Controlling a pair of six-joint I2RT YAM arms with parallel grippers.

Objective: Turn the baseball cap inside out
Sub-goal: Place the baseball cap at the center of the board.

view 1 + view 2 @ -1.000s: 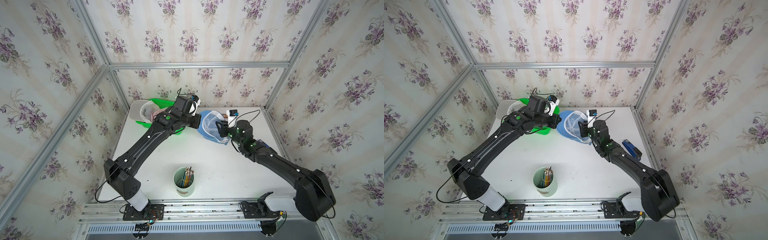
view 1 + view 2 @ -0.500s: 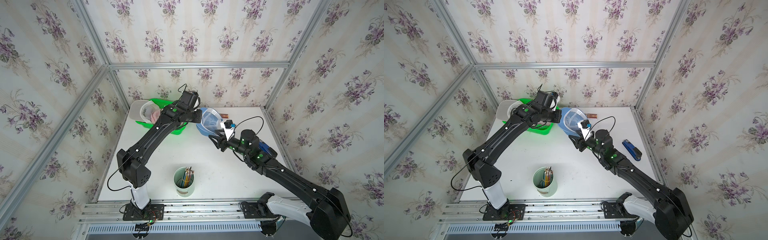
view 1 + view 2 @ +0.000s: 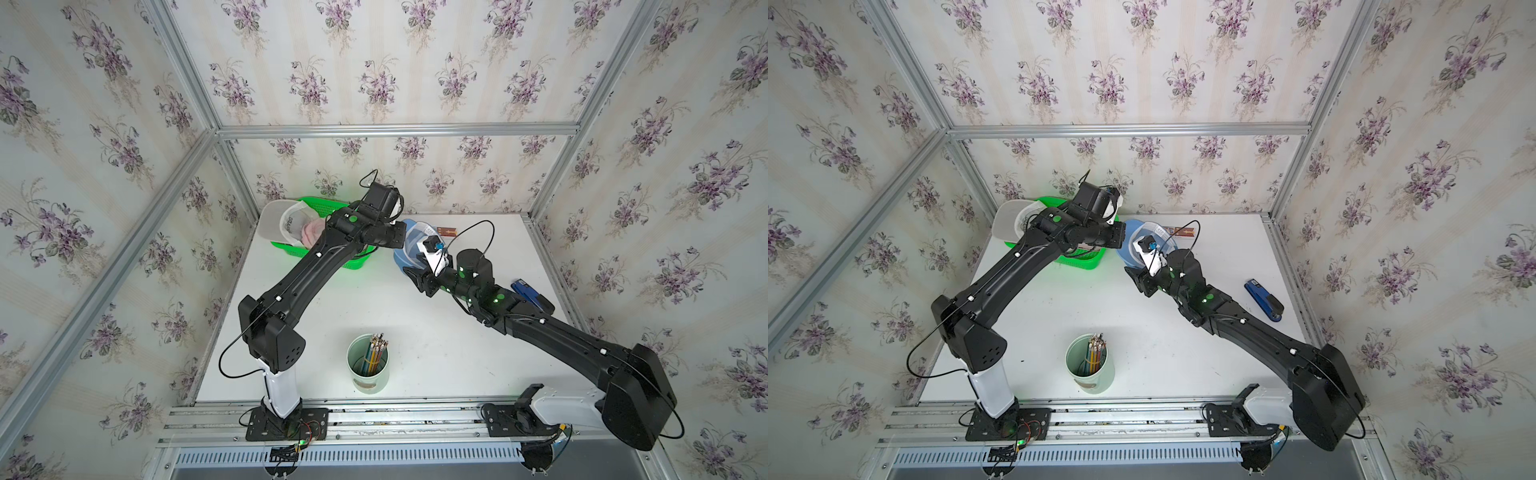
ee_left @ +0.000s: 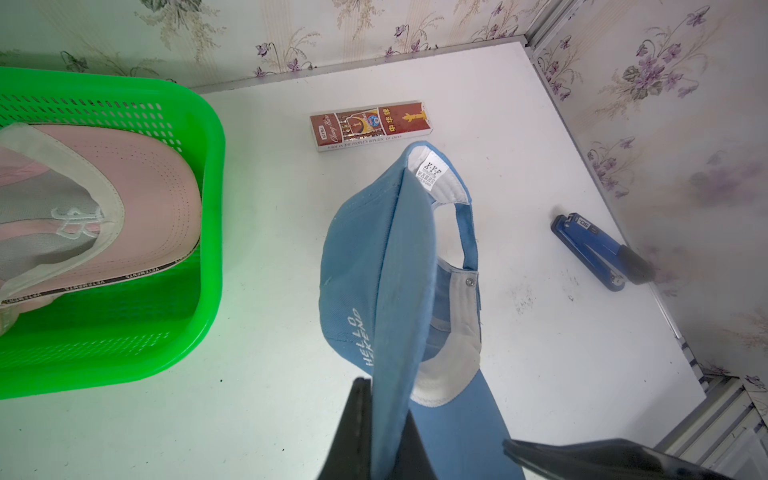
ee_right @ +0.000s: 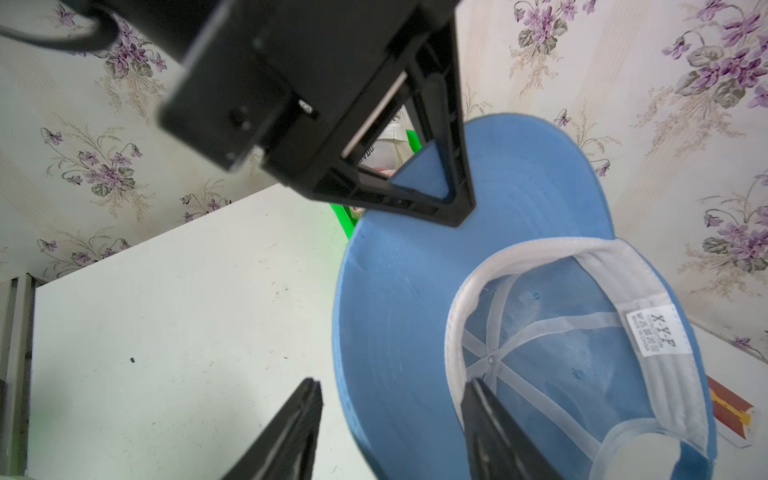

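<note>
Worktop (image 3: 332, 316), white and walled with flowered paper, is being shared by two black arms and a few loose articles. The left arm (image 3: 309, 274) is being stretched across a green basket (image 4: 210, 216) at the far side. The right arm (image 3: 561, 338) is being reached in from the opposite side. A pale cap (image 3: 272, 220) is lying in the basket.

The blue baseball cap (image 4: 365, 270) is being held up just beside the basket, gripped by its brim. Its white sweatband and label are being turned toward the right wrist camera. Whether its far end is touching the worktop cannot be told.

A green cup (image 3: 368, 380) of pencils is being shown upright near the front edge, well apart from the cap. A blue stapler (image 3: 1264, 299) is being shown lying near the right edge, and a red box (image 4: 370, 124) lying flat just beyond the cap.

The left claw (image 4: 384, 415) is being pressed closed on the brim. The right claw (image 5: 392, 386) is being presented with its jaws standing apart. Part of the brim is lying between them, one finger (image 5: 490, 415) is at the sweatband, and nothing is being gripped.
</note>
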